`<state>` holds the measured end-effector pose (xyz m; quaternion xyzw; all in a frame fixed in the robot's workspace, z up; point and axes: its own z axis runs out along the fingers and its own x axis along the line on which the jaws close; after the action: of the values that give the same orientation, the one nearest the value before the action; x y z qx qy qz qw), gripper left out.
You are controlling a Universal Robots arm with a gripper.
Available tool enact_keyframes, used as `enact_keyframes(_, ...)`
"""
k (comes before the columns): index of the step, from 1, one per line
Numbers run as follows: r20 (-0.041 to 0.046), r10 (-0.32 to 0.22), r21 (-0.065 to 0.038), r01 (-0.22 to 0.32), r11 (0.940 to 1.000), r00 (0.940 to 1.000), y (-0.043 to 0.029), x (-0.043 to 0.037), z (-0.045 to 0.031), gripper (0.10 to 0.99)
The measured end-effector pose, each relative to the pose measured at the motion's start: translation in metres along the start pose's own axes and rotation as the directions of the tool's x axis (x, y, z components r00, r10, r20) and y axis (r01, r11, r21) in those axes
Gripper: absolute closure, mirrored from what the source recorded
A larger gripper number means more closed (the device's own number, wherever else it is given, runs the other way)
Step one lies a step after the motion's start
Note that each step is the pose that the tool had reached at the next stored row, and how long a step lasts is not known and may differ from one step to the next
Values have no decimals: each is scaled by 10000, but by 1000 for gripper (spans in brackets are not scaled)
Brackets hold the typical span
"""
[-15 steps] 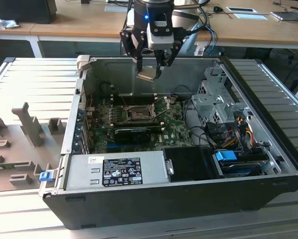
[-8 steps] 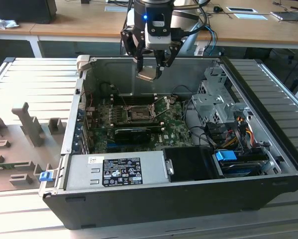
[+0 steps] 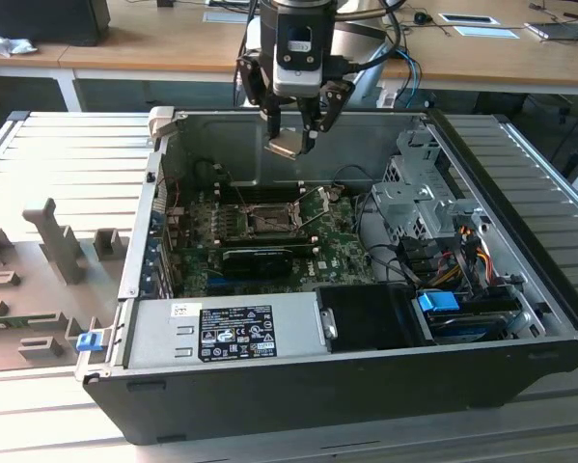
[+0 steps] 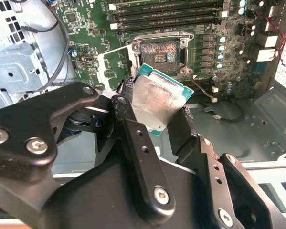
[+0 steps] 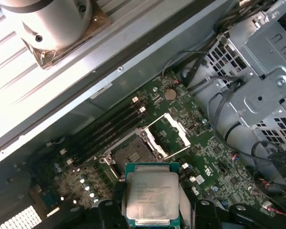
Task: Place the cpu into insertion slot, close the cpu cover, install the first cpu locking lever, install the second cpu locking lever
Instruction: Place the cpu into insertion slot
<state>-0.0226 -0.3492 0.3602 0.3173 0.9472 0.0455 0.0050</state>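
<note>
Gripper (image 3: 292, 140) pinching the cpu (image 4: 157, 102) by opposite edges, chip held above the motherboard (image 3: 339, 253), apart from the uncovered insertion slot (image 5: 133, 150), cpu cover (image 5: 176, 132) hinged open beside it.

Dull silver face, teal-green border: the cpu (image 4: 157, 98) against the matte black gripper (image 3: 293, 143). The motherboard (image 3: 342, 253) is green, its slot (image 3: 269, 220) dark with a silvery rim. The case (image 3: 317, 395) is black outside and grey within, with a blue clip (image 3: 88, 340) at one corner.
</note>
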Motion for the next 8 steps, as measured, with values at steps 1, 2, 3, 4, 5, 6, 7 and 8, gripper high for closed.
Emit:
enact_keyframes(1,10,114,-1,-114,9999,9999,0,0,2,553)
enact_keyframes(2,21,236,-3,-236,9997,9997,0,0,3,553)
enact_keyframes(3,30,329,-5,-329,9995,9995,-1,0,4,553)
enact_keyframes(4,49,550,-10,-550,9985,9985,-1,0,5,553)
enact_keyframes(5,64,727,-15,-727,9974,9973,-1,0,6,553)
enact_keyframes(6,74,824,-17,-824,9966,9966,-1,0,7,553)
enact_keyframes(7,81,911,-20,-911,9958,9958,-1,0,8,553)
enact_keyframes(8,97,1102,-25,-1102,9939,9939,-1,0,9,553)
